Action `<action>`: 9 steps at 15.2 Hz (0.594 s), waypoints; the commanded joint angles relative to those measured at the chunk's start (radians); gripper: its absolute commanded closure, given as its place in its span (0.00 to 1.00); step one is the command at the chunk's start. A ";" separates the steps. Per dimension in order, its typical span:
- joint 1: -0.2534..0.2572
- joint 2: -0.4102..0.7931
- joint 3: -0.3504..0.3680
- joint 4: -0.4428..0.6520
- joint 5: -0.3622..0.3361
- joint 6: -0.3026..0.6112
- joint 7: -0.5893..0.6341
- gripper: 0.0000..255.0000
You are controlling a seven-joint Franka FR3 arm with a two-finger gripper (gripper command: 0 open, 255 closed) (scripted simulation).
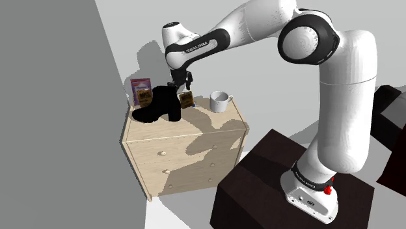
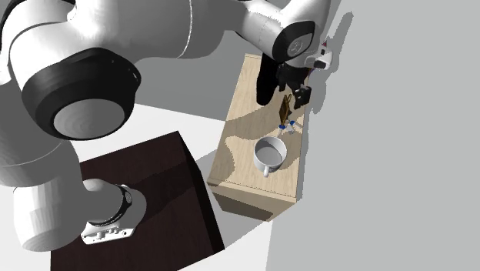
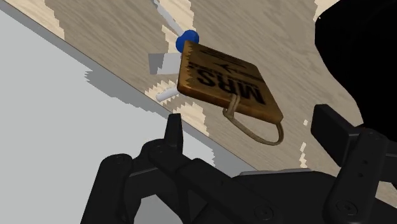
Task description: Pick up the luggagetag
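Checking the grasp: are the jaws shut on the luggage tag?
No, the gripper has its jaws apart, and the luggage tag sits beyond them, untouched.

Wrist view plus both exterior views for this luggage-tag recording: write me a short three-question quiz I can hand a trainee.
1. True or false: the end effector is shut on the brown rectangular luggage tag.
2. In the shoulder view, the white mug on the light wooden chest of drawers stands on which side of the tag? A) its left B) its right C) on top of it
3. Fill in: the dark letters on the tag read ___.
Key: 1 false, the fingers stand apart and touch nothing; 2 B; 3 MRS.
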 commanded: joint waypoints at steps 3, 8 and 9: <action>0.003 0.021 -0.001 -0.021 -0.004 0.040 0.008 0.00; 0.005 0.026 0.000 -0.011 -0.005 0.035 0.010 1.00; 0.005 0.027 0.000 -0.010 -0.005 0.034 0.010 1.00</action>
